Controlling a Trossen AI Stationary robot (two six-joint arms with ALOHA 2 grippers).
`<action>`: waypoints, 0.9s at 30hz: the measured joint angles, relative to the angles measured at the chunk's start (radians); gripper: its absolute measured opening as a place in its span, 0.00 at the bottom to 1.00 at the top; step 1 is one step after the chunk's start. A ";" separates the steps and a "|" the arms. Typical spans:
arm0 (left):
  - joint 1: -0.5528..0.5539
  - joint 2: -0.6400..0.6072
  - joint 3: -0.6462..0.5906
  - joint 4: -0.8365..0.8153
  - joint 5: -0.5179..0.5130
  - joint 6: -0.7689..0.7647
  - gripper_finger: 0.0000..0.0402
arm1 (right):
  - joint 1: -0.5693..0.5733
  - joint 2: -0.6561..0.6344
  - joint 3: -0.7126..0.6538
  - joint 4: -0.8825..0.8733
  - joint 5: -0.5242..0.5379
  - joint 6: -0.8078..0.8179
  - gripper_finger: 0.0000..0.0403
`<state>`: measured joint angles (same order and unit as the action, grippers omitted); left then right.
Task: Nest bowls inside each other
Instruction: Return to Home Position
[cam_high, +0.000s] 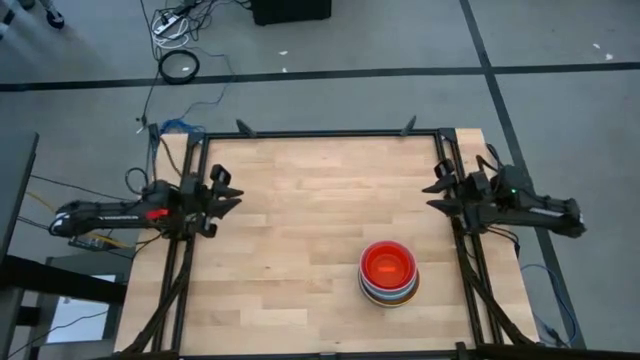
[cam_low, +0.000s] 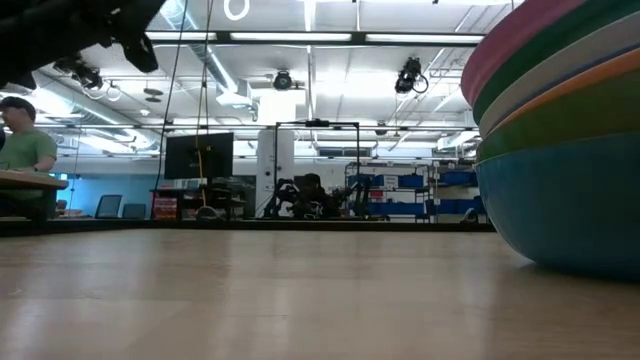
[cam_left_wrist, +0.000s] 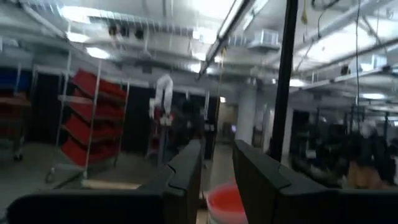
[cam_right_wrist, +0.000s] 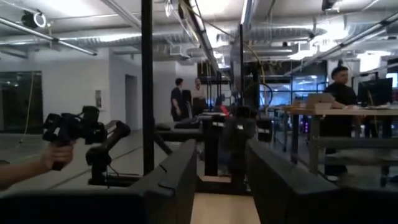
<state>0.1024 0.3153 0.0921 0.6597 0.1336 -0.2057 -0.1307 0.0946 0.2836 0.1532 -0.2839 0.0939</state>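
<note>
The bowls (cam_high: 388, 272) stand nested in one stack on the wooden table, toward its near right. From above, an orange-red bowl (cam_high: 388, 264) lies innermost. In the low view the stack (cam_low: 560, 150) shows pink, green, white and orange rims over a large blue bowl (cam_low: 570, 210), whose base rests on the table. My left gripper (cam_high: 228, 190) is open at the table's left edge, far from the stack. The left wrist view looks between its fingers (cam_left_wrist: 217, 168) at the stack (cam_left_wrist: 227, 202). My right gripper (cam_high: 440, 188) (cam_right_wrist: 222, 168) is open at the right edge, beyond the stack.
A black frame (cam_high: 320, 133) runs along the table's far edge and down both sides. Bare wood (cam_high: 300, 230) spreads between the two arms and left of the stack. Beyond the table, a person's hand (cam_right_wrist: 53, 158) holds a dark device, and people stand in the room.
</note>
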 joint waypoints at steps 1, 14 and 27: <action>0.000 -0.016 0.000 0.002 -0.002 0.010 0.25 | 0.000 -0.024 0.000 -0.027 0.002 0.000 0.32; 0.000 -0.187 0.001 -0.359 -0.015 0.057 0.25 | 0.000 -0.083 0.000 -0.261 0.056 -0.045 0.32; -0.006 -0.243 -0.083 -0.414 0.036 0.093 0.25 | 0.000 -0.091 -0.240 -0.047 0.074 -0.017 0.32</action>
<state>0.0969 0.0724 0.0090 0.2454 0.1696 -0.1123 -0.1310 0.0040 0.0439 0.1063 -0.2095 0.0768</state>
